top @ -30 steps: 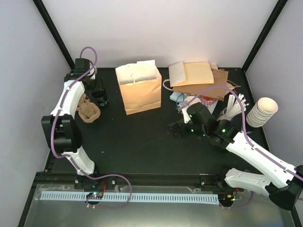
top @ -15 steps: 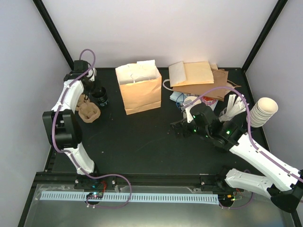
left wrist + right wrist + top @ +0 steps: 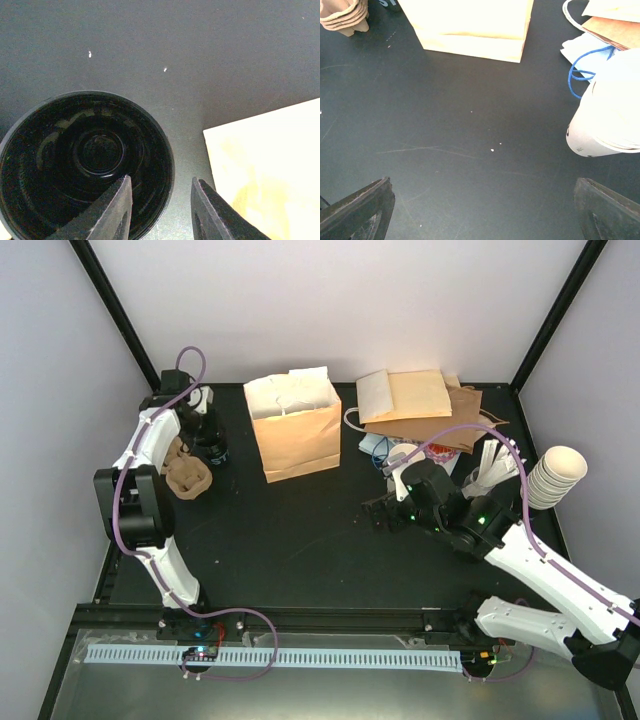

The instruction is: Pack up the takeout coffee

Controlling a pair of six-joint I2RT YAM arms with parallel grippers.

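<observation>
The takeout coffee shows as an open, empty black cup [image 3: 85, 165] filling the lower left of the left wrist view. In the top view it stands as a dark shape [image 3: 214, 449] at the far left, left of the brown paper bag [image 3: 295, 430]. My left gripper [image 3: 160, 210] is open above it, one finger [image 3: 107, 215] over the cup's open mouth, the other [image 3: 212, 215] over the table beside its rim. My right gripper [image 3: 377, 511] is open and empty well above the table's middle, its fingers [image 3: 355, 210] spread wide.
Brown pulp cup trays [image 3: 187, 477] lie next to the coffee. The bag's side [image 3: 270, 165] is close on the right. Flat bags and papers [image 3: 420, 405] lie at the back right, a standing white cup stack [image 3: 615, 115] and lidless cups [image 3: 553, 478] at the right.
My left wrist has shifted a little to the right, over the open black cup. My right gripper has drifted slightly to the right. Nothing has been grasped.
</observation>
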